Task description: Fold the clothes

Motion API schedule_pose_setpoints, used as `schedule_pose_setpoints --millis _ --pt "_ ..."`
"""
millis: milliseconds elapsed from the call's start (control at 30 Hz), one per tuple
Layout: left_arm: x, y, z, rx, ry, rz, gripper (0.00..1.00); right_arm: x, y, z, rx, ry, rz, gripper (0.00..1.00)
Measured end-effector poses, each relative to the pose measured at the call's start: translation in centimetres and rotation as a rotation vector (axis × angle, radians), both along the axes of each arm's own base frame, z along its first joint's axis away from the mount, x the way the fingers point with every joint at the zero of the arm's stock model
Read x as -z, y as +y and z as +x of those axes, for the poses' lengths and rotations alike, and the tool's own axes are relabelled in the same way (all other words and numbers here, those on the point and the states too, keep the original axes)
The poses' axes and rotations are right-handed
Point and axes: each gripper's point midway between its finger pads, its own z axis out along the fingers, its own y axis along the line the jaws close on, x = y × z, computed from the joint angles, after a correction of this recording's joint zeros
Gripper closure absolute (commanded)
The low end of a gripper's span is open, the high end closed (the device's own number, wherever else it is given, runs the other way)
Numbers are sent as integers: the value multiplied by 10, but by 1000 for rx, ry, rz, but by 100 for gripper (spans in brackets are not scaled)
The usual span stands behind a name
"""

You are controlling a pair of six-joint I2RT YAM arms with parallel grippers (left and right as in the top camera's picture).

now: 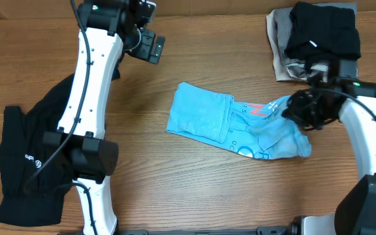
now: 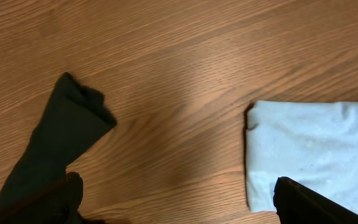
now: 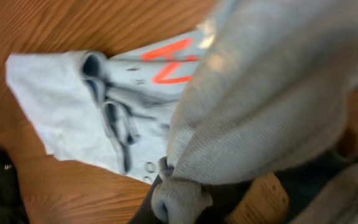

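Observation:
The light blue T-shirt (image 1: 230, 124) lies partly folded at the table's middle, with red-orange lettering near its right end. My right gripper (image 1: 300, 108) is shut on the shirt's right edge; in the right wrist view the blue cloth (image 3: 253, 106) is bunched up and pinched at the jaws (image 3: 182, 196). The black long-sleeved top (image 1: 28, 156) with a small white logo lies at the left, under my left arm. My left gripper (image 1: 150, 44) is open and empty above bare wood at the back; its view shows a black sleeve (image 2: 61, 137) and the shirt's left end (image 2: 309, 152).
A stack of folded clothes, black (image 1: 325, 29) on grey (image 1: 281, 49), sits at the back right corner. The left arm's base (image 1: 90, 160) stands at the front left, to the right of the black top.

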Motion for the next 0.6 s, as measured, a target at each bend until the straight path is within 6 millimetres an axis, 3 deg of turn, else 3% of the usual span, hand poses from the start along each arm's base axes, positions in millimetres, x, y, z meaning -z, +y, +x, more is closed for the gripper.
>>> schedule_pose_setpoints --millis 300,600 --pt "-1 20 7 -43 -14 -2 0 -13 84 24 -101 -116 42 96" --pt "-3 25 11 -55 -28 -5 0 -35 163 40 -161 -263 107 96"
